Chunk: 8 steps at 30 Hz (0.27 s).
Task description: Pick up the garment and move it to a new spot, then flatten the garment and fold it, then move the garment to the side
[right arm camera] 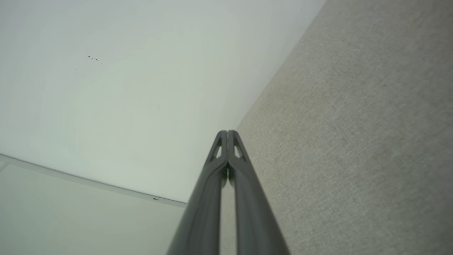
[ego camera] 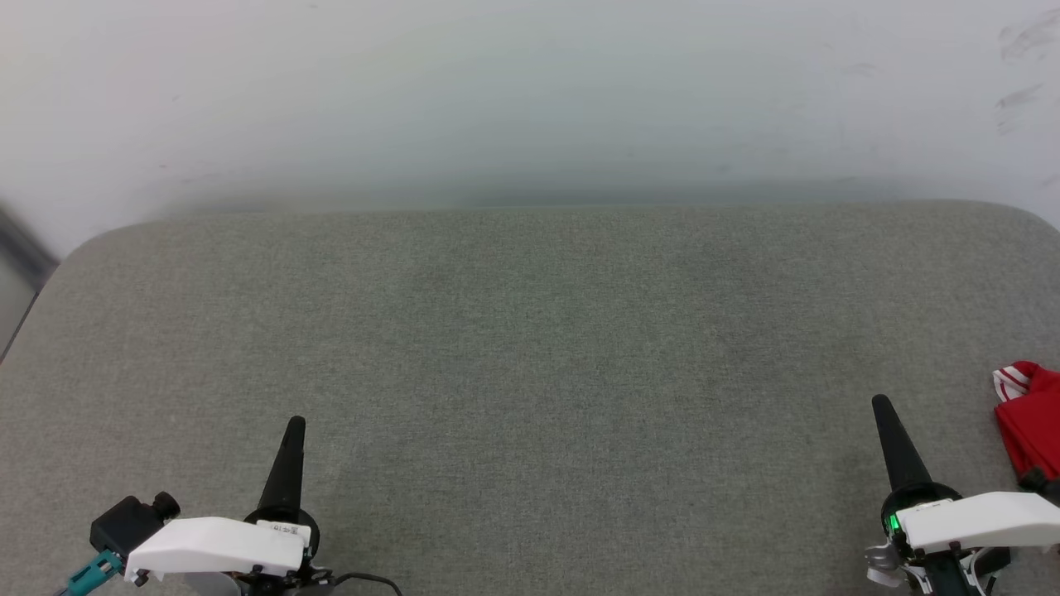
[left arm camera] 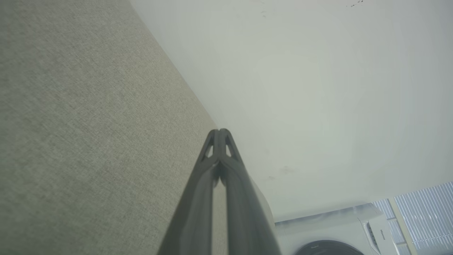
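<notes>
Left gripper (ego camera: pixel 295 424) and right gripper (ego camera: pixel 880 403) both sit closed, pointing forward over your worktop (ego camera: pixel 530 348), garment (ego camera: pixel 1028 426) near the right

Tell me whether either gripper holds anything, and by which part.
Nothing is held. The left gripper and right gripper are shut empty, fingertips touching; the garment lies loose on the grey surface at the head view's right edge.

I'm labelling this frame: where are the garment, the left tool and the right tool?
garment (ego camera: pixel 1035 430): head view, red cloth at the right edge.
left tool (ego camera: pixel 295 425): head view, tips of its shut fingers.
right tool (ego camera: pixel 881 406): head view, tips of its shut fingers.
</notes>
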Available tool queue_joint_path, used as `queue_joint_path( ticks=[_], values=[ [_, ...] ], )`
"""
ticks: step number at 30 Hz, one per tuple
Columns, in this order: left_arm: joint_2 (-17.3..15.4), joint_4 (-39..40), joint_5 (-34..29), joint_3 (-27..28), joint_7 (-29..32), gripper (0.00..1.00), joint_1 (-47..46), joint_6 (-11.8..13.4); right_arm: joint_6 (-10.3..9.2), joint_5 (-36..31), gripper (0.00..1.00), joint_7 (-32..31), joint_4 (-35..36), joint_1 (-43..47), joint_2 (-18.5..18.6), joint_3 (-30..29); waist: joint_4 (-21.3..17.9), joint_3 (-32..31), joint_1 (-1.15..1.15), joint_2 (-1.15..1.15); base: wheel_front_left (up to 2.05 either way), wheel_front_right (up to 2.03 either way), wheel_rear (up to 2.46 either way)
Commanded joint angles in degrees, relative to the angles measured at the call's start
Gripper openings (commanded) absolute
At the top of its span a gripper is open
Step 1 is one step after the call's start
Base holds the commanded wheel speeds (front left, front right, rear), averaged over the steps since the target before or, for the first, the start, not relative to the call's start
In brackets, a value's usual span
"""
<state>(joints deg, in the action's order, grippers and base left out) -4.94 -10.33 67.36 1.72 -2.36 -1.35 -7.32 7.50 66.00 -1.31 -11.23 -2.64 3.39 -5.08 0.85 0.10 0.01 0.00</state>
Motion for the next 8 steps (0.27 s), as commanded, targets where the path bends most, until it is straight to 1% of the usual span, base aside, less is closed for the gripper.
queue_joint_path(
  ticks=[1,8],
  values=[
    [-0.19,0.28,0.96,0.11,0.19,0.0,-1.14,-0.19,-0.01,1.02,0.0,-0.23,0.25,-1.39,-0.15,-0.15,-0.01,0.0,-0.01,0.0,0.0,0.0,0.0],
    [-0.07,-0.3,4.8,0.53,1.26,0.0,-1.82,-0.2,-0.01,4.81,0.0,-0.98,-0.22,-1.7,-0.22,-0.37,-0.11,0.01,-0.01,0.0,0.0,0.0,0.0]
  ],
)
